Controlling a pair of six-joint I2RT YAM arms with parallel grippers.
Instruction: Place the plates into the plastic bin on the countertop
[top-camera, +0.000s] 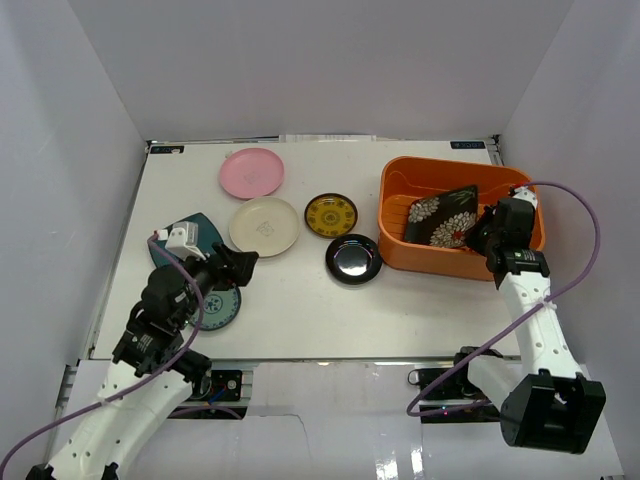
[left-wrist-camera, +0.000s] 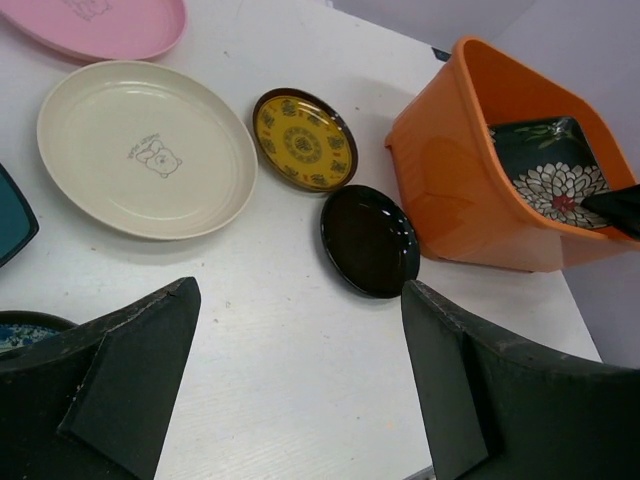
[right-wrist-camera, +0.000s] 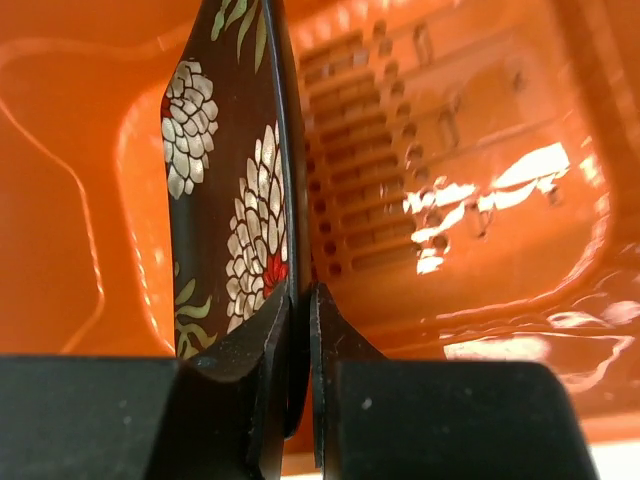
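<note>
The orange plastic bin (top-camera: 398, 205) stands at the back right of the white countertop (top-camera: 400, 310). My right gripper (top-camera: 487, 232) is shut on the rim of the square black flowered plate (top-camera: 442, 216), which is held tilted inside the bin; the wrist view shows the plate (right-wrist-camera: 225, 180) on edge above the slotted bottom (right-wrist-camera: 450, 150). My left gripper (top-camera: 240, 262) hangs open over bare countertop, nothing between its fingers (left-wrist-camera: 140, 370). On the table lie pink (top-camera: 252, 172), cream (top-camera: 265, 226), yellow-patterned (top-camera: 331, 215) and glossy black (top-camera: 353, 258) plates. The dark teal square (top-camera: 200, 228) and teal-patterned (top-camera: 222, 305) plates are partly hidden by the left arm.
White walls (top-camera: 60, 200) enclose the table on three sides. A purple cable (top-camera: 590, 230) loops from the right arm beside the bin. The glossy black plate (left-wrist-camera: 370, 240) lies just left of the bin's near corner (left-wrist-camera: 450, 190).
</note>
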